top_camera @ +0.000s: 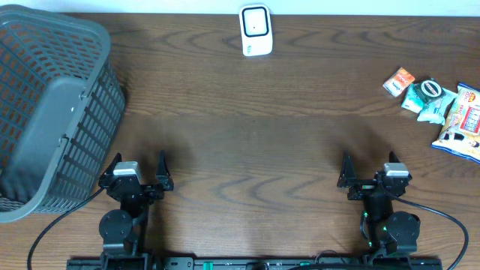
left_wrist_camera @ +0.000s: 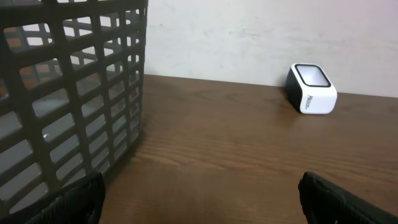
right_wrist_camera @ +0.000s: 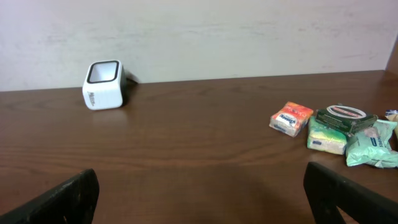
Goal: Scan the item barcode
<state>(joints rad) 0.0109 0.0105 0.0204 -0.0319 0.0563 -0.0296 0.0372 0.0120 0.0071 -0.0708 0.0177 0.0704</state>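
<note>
The white barcode scanner (top_camera: 256,30) with a dark window stands at the table's far edge, also seen as the scanner (left_wrist_camera: 313,88) in the left wrist view and the scanner (right_wrist_camera: 104,85) in the right wrist view. Several packaged items lie at the far right: an orange packet (top_camera: 399,80), green packets (top_camera: 427,101) and a blue-white bag (top_camera: 463,120). The right wrist view shows the orange packet (right_wrist_camera: 291,118) and green packets (right_wrist_camera: 348,134). My left gripper (top_camera: 139,159) and right gripper (top_camera: 369,159) rest near the front edge, both open and empty, far from the items.
A large grey plastic basket (top_camera: 52,105) sits tilted at the left, close beside my left gripper (left_wrist_camera: 200,186); the basket's lattice wall (left_wrist_camera: 68,93) fills the left of that view. Bare brown wood lies ahead of my right gripper (right_wrist_camera: 200,180).
</note>
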